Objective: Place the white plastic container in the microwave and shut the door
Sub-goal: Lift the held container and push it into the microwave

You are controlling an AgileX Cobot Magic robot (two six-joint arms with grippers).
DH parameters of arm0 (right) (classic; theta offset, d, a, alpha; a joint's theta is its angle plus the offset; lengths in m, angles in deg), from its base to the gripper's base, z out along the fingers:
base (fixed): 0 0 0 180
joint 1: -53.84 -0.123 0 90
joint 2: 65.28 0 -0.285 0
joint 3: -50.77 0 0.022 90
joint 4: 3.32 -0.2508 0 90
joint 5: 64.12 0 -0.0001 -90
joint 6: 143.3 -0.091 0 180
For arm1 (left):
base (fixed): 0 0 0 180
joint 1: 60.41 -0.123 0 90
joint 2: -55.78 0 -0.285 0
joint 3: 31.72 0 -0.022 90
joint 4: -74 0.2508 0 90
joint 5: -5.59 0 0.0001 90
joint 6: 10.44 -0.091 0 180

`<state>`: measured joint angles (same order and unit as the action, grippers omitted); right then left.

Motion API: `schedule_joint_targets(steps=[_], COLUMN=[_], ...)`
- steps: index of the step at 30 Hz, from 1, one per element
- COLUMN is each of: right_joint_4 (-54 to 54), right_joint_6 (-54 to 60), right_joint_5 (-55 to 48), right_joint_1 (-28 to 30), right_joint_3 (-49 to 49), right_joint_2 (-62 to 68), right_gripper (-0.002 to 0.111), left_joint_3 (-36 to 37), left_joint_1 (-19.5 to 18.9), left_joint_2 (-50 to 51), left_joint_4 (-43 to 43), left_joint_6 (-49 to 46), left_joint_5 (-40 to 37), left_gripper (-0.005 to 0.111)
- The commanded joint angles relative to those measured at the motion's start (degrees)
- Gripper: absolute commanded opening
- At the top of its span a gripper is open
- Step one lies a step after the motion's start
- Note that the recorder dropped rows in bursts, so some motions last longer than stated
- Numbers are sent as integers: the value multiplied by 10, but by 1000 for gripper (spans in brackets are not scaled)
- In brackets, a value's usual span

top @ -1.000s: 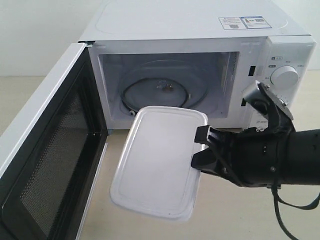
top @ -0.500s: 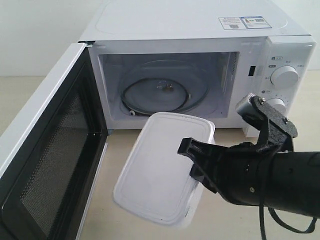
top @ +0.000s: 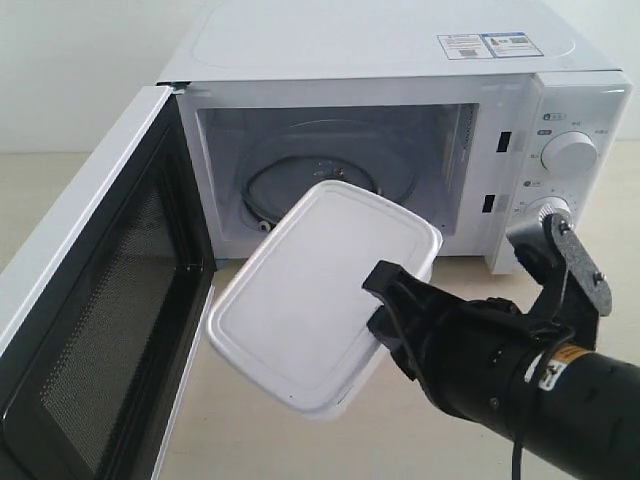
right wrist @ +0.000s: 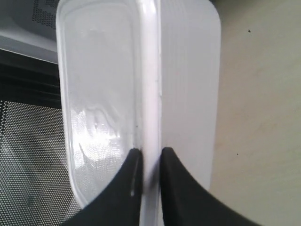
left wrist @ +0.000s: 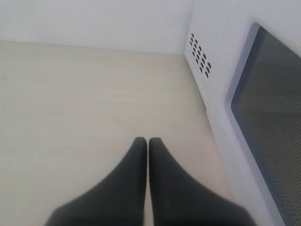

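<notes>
One pale table [top: 250,440] carries the microwave [top: 400,60], the largest thing here, a white box with two stickers [top: 490,44] on its top. The door [top: 90,300] is wide open and swings out from the left side of the microwave, its dark mesh window facing the cavity. Inside the microwave lies a round glass plate [top: 300,170].

The white plastic container [top: 310,290] is not inside the microwave. It hangs tilted just in front of the microwave's opening, with the lid turned up and its far corner at the lower edge of the opening. The right gripper [top: 380,300] pinches the rim of the container on its right long side; the wrist view shows both fingers pressed on the rim.

The left gripper [left wrist: 147,141] is beside the outer face of the microwave's door, over bare table, fingertips together and holding nothing.

Two round dials [top: 570,153] sit on the microwave's right panel.
</notes>
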<state>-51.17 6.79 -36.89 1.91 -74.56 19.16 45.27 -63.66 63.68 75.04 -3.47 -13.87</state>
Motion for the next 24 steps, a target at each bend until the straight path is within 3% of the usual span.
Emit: schedule_joint_targets(steps=[1, 7, 24], right_joint_4=[84, 91, 20], right_joint_6=[-122, -177, -161], right_joint_5=[59, 125, 167], right_joint_1=[0, 0, 1], right_joint_3=[7, 3, -96], right_joint_2=[36, 80, 174], right_gripper=[0, 0, 0], left_joint_3=[2, 2, 2], left_joint_1=[-1, -1, -1], left_joint_2=[-1, -1, -1], left_joint_4=[-4, -4, -4], left_joint_6=[-1, -1, -1], left_joint_5=[1, 1, 1], left_gripper=[4, 4, 4])
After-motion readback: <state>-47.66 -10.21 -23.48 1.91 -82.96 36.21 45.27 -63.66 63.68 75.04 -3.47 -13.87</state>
